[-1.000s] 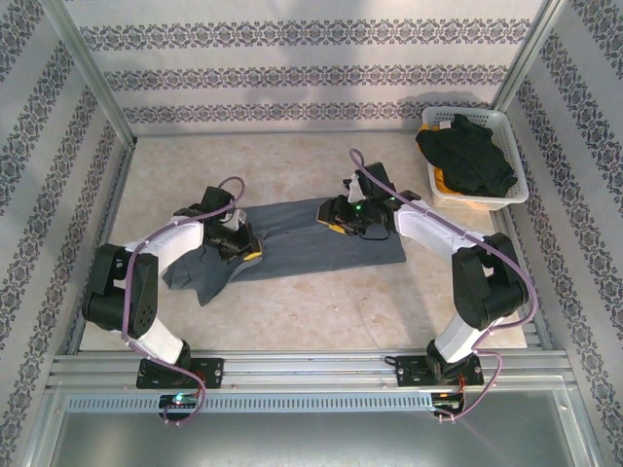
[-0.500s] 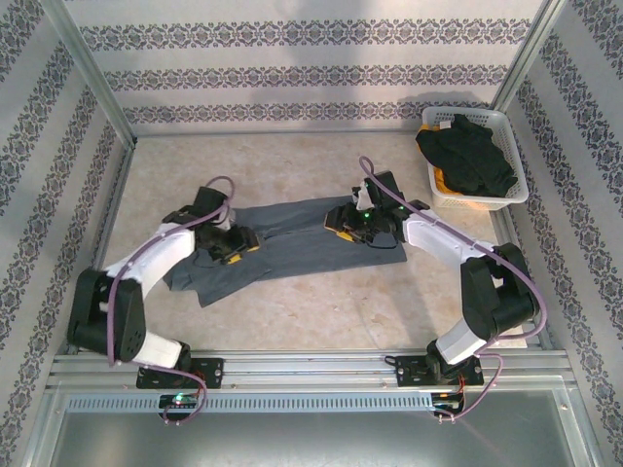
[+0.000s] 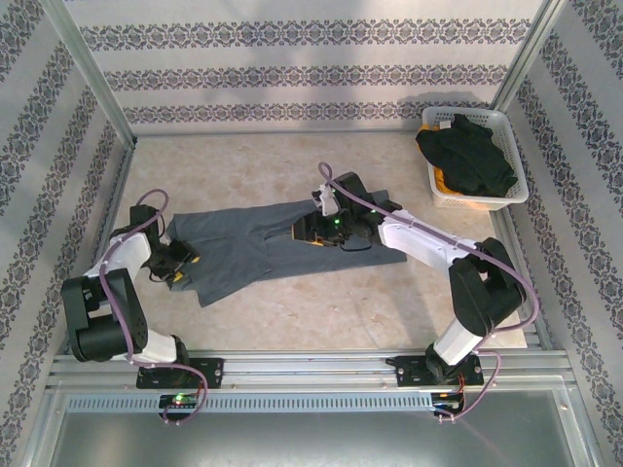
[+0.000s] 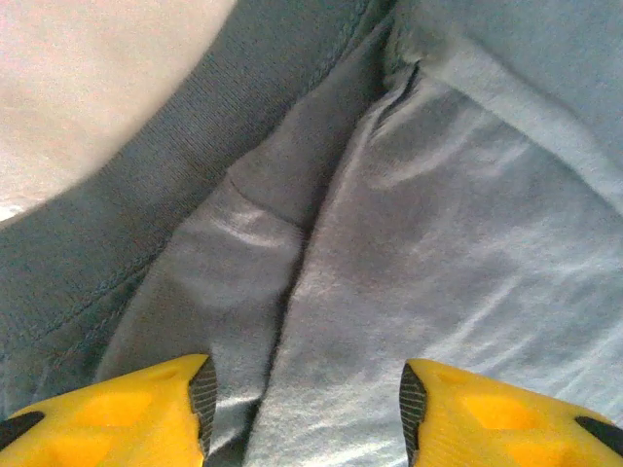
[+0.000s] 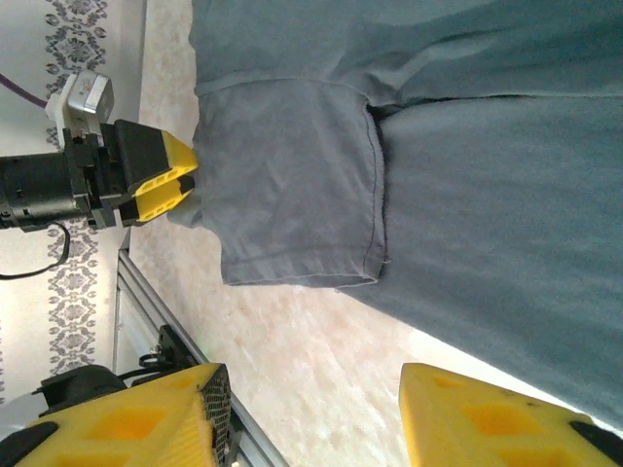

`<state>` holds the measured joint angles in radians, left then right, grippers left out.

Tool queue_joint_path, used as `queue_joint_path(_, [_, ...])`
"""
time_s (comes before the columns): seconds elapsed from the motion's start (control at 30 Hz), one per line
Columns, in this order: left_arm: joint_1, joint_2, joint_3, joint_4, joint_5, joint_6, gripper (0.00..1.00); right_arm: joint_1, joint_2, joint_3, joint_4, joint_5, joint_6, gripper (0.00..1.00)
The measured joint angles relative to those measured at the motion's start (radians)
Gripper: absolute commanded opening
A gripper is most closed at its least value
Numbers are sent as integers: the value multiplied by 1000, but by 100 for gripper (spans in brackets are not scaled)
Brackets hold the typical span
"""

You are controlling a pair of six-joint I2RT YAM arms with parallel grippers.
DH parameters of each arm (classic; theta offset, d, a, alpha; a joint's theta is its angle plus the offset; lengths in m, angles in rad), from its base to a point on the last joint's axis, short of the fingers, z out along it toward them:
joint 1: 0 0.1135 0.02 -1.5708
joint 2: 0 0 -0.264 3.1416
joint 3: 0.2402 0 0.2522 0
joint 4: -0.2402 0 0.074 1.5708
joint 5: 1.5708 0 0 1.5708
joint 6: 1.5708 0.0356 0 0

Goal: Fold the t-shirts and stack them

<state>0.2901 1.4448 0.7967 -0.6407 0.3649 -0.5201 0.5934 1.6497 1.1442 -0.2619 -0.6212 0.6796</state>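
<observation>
Now: grey tee (image 3: 263, 248) under R gripper (image 3: 306, 232); L gripper (image 3: 181, 268) at left edge

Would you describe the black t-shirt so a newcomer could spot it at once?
At the table's far right corner stands a white lattice basket. The black t-shirt lies crumpled in it, over an orange-yellow one. It is the darkest cloth; the slate-grey shirt lies spread mid-table.

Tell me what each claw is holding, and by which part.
Nothing is held: left claw and right claw both stand open over the grey t-shirt.
</observation>
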Motion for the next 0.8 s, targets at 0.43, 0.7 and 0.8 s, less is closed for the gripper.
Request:
queue_joint_path(0.43, [0,18,-32,71,59,27,36,0,44,50,-11,0,-3,50])
queue_joint_path(0.7, [0,11,-34,81,68,35,0,0,61,64,-19,0,-3,50])
queue_joint_path(0.8, [0,9,-34,79,60,34,0,0,64,69,-21,0,-3,49])
